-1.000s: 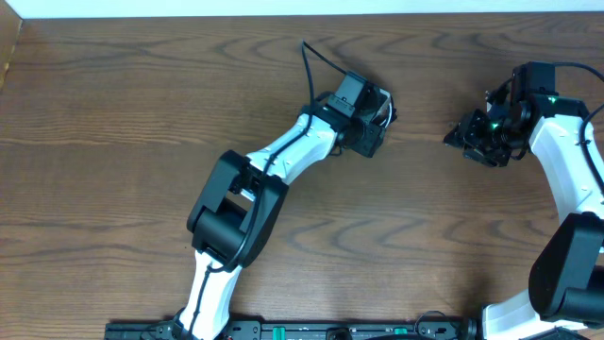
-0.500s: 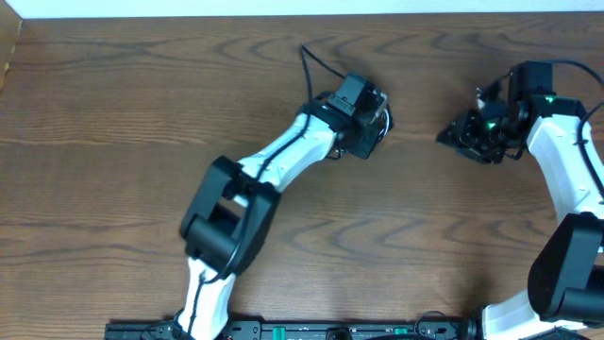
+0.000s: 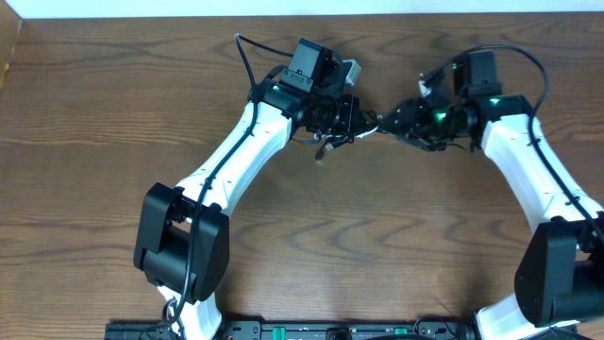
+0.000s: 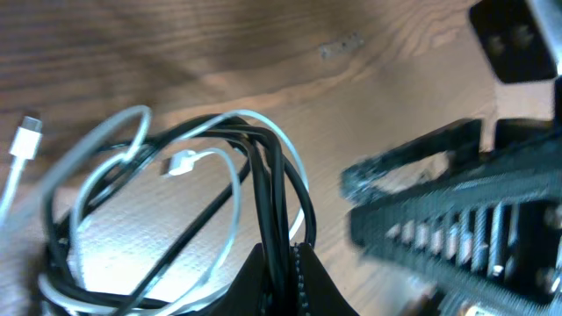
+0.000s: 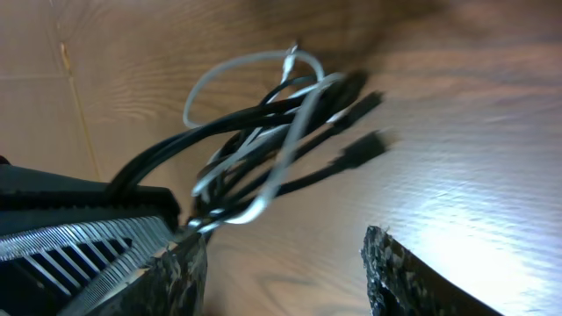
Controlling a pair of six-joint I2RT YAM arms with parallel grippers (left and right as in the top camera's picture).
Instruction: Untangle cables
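The black cable point(image 4: 279, 175) and white cable point(image 4: 182, 162) form one tangled bundle over the upper middle of the table point(image 3: 113, 94). It hangs from the left gripper, with bare wood open to the left and toward the robot. The left gripper point(image 4: 283, 263) is clenched on the black cable's strands. The right gripper point(image 5: 285, 263) faces it just beside the bundle, jaws spread and grasping nothing. The overhead view hides most of the tangle under the wrists, while the wrist cameras show its loops and loose plugs.
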